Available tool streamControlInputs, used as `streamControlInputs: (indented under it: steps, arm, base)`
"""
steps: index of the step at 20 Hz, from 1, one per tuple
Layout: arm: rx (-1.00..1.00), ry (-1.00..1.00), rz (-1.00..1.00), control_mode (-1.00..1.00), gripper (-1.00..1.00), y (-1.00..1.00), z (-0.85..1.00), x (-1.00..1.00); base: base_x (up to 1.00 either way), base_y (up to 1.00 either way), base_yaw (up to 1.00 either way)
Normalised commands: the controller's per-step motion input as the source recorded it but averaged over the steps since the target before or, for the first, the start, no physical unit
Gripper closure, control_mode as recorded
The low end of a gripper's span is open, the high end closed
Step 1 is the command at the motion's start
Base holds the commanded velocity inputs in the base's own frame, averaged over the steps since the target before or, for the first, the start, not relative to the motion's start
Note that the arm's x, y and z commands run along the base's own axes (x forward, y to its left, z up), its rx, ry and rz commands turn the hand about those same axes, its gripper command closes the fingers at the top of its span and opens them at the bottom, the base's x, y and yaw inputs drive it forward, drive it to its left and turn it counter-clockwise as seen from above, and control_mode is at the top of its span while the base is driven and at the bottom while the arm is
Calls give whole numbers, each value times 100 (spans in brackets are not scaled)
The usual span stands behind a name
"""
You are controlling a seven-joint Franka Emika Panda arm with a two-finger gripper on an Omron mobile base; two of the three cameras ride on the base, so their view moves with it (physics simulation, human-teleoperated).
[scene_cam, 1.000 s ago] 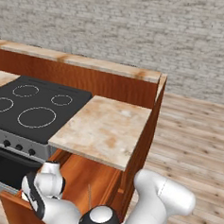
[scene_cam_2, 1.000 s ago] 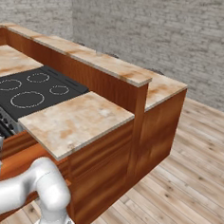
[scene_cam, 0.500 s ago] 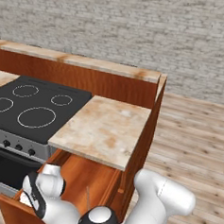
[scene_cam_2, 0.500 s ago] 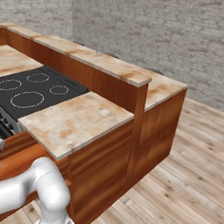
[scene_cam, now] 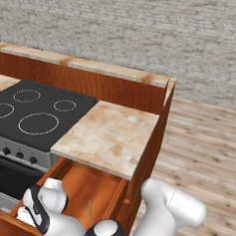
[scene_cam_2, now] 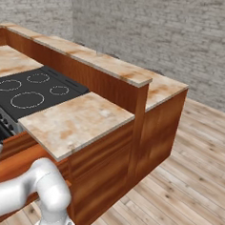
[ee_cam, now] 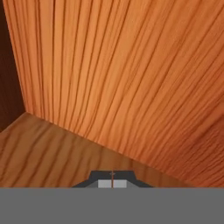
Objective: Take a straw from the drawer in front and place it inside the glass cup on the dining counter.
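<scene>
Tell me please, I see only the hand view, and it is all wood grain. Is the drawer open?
Observer: Yes. The drawer stands pulled out under the small marbled top.
Operator: Where is the straw?
Observer: The straw lies on the drawer's floor, nearer its right side wall.
Operator: What is to the left of the drawer?
Observer: A black cooktop with four ring marks, set beside that marbled top.
</scene>
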Motion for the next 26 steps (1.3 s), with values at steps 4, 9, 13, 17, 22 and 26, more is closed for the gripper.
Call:
streamControlInputs:
  steps: [4,9,13,17,22,26]
  arm:
    - [0,4,0,-100,100,33,-2,-3]
    - [0,0,0,-100,100,16,5,-1]
    - [-2,0,0,-100,100,0,33,0]
    - [-4,0,0,-100,100,0,41,0]
    - [-5,2,0,-100,100,-5,43,0]
    - [-3,6,0,-100,100,-22,41,0]
  base:
    - [0,0,0]
    - [0,0,0]
    - [0,0,0]
    - [0,0,0]
    - [0,0,0]
    - [0,0,0]
